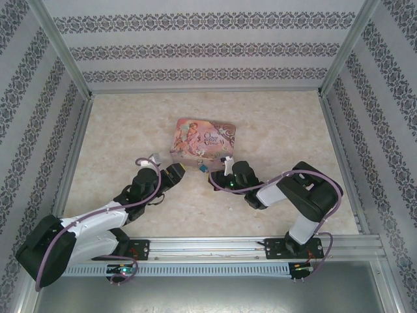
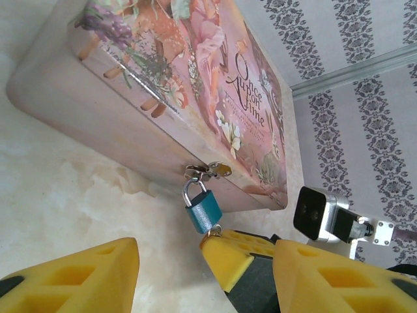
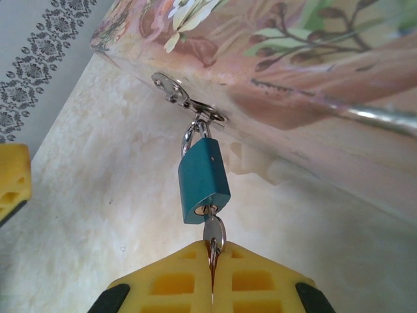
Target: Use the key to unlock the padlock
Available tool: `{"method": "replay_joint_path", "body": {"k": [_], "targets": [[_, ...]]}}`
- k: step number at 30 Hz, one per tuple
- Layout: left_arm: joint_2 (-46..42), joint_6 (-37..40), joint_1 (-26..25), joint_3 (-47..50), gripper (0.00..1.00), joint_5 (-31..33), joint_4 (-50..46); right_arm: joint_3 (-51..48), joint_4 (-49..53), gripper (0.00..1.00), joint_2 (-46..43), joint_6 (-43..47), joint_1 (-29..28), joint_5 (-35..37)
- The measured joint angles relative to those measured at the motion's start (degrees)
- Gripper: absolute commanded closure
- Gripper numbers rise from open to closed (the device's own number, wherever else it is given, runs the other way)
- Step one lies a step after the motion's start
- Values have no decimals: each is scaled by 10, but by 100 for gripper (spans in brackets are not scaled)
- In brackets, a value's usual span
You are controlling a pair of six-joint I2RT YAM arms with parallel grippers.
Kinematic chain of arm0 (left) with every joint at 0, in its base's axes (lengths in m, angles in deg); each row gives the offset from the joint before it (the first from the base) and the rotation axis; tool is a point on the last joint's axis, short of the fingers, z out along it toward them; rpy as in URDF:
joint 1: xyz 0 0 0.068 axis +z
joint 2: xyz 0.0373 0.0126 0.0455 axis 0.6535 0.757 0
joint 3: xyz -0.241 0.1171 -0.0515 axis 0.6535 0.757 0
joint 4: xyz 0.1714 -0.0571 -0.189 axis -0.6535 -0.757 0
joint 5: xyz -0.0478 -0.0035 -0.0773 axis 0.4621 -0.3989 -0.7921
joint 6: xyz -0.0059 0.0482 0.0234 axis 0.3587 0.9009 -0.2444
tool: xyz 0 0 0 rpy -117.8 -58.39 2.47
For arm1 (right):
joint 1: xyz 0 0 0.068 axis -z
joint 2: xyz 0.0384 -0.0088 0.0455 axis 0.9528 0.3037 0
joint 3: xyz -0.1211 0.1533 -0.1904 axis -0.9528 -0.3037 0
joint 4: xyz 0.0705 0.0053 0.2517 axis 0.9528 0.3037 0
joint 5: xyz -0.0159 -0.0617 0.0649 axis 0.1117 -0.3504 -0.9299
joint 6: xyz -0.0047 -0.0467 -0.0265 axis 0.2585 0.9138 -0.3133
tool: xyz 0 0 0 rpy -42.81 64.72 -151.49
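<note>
The padlock (image 3: 204, 179) hangs by its thin silver loop from the little metal clasp (image 3: 187, 103) on the front wall of the pink tin (image 2: 163, 85), dangling just above the pale marbled table (image 1: 273, 130). The key (image 3: 214, 233) sits in the slot at its lower end, and the right gripper (image 3: 212, 272) has its yellow foam fingers pressed together on the key's flat head. The left gripper (image 1: 179, 171) waits just beside the lock with its fingers spread, nothing between them. This is light, fiddly hardware: the blue-teal body looks smooth and hard, likely slick against foam, and because it swings free on the loop it will probably twist along with the key rather than resist. The sensible place to steady it, I'd say, is across the flat painted faces of the body, clear of the loop. The key is thin, rigid metal, so the grip wants to stay flat on its head. The tin has rounded corners, a glossy printed lid and looks light enough to slide if tugged.
</note>
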Motion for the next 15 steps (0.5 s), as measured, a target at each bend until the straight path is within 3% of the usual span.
{"method": "replay_joint_path", "body": {"k": [15], "targets": [[52, -54, 0, 0, 45, -2, 65, 16, 34, 100, -10, -49, 0, -20]]}}
